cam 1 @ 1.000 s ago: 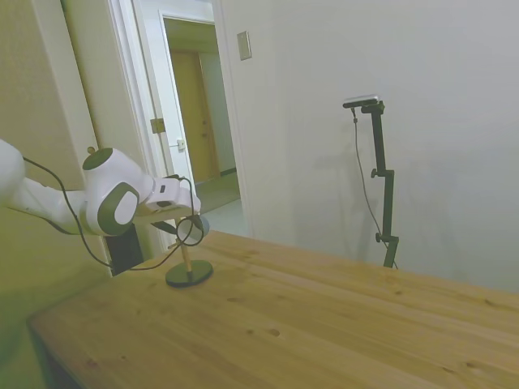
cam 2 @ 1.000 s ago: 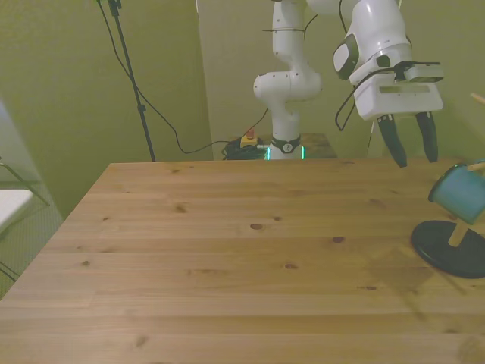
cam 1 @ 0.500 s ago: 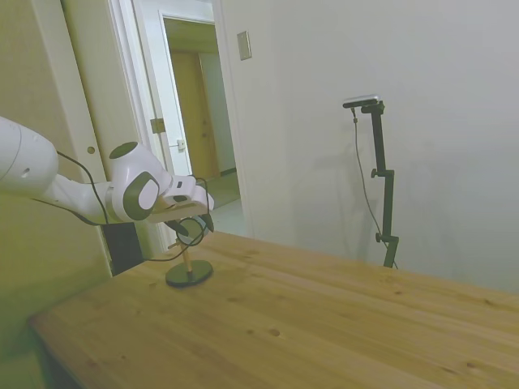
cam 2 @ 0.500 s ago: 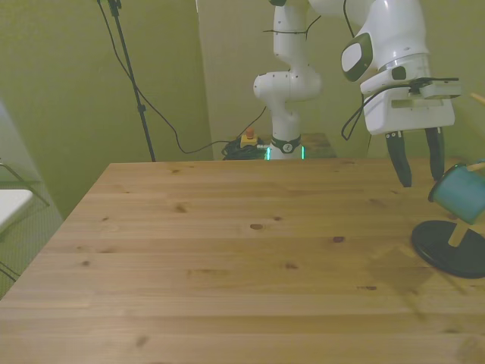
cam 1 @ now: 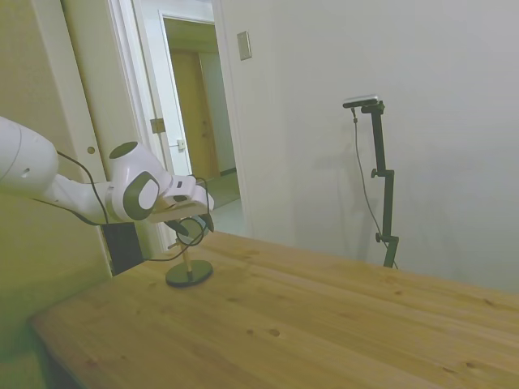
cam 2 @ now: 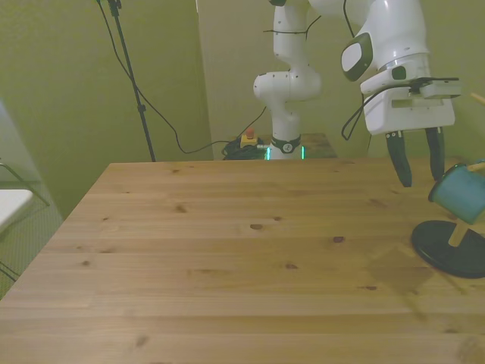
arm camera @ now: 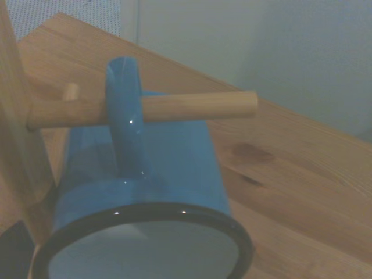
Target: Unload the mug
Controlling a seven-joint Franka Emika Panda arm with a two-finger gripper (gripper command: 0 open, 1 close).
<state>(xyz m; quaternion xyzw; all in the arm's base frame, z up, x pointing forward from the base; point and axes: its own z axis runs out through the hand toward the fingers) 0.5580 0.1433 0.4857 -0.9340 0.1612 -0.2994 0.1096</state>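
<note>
The mug (cam 2: 459, 192) hangs by its handle (arm camera: 124, 116) on a wooden peg (arm camera: 145, 109) of the stand (cam 2: 453, 244), tilted, with its dark-rimmed mouth turned outward and slightly up. It is clear of the table (cam 2: 242, 258). In the wrist view the peg runs straight through the handle loop, its free end sticking out past the loop, and the mug's blue body hangs under the peg with the whitish inside showing at the rim.

The stand rests on its dark round base near the table's edge at the front view's right. Its upright post (arm camera: 20, 151) rises beside the mug, close against the mug's side in the wrist view.

The gripper (cam 2: 415, 159) hangs just beside the stand, toward the front view's left of the mug and a little above it. Its two dark fingers (cam 2: 398, 159) point down, spread apart with a clear gap between them, and grip nothing. The nearer finger is close to the mug's upper edge but apart from it.

In the side view the gripper (cam 1: 195, 220) sits over the stand (cam 1: 189, 273), and the mug there shows below the wrist, partly hidden behind a finger and a looping black cable (cam 1: 190, 237).
</note>
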